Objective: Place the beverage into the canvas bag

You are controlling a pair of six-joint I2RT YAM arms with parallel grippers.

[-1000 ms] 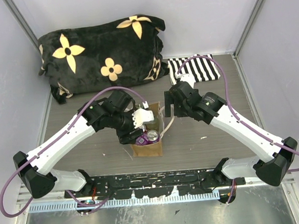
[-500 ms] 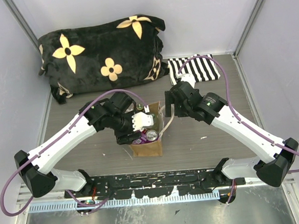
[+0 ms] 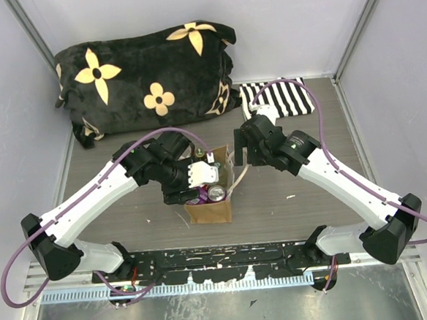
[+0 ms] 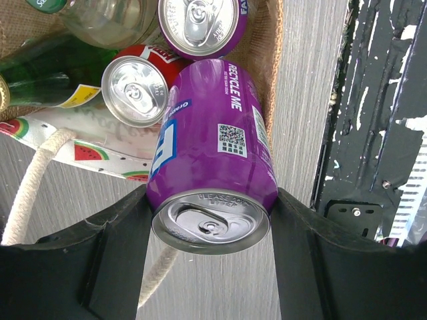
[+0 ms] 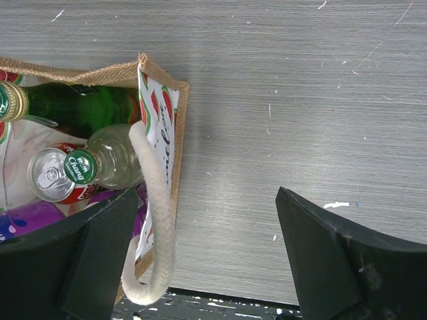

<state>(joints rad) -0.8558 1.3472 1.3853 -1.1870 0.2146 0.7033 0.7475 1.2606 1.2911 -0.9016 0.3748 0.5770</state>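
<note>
Over the canvas bag's (image 3: 210,210) open mouth, the left hand (image 4: 210,215) is clenching a purple can (image 4: 210,153), its far end poking past the rim. Inside the bag, a red can (image 4: 137,90), another purple can (image 4: 200,23), a green bottle (image 5: 73,110) and a clear bottle (image 5: 110,163) are sitting together. Just beside the bag, the right hand (image 5: 203,220) is hanging released, fingers spread.

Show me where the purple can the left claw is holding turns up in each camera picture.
Top external: the purple can is a small purple patch at the open top of the canvas bag, centre.
Left wrist: centre, large, lid toward the camera, held in the left gripper.
Right wrist: a purple sliver at the lower left edge, probably this can.
Shared landmark: the canvas bag, in all three.
</note>
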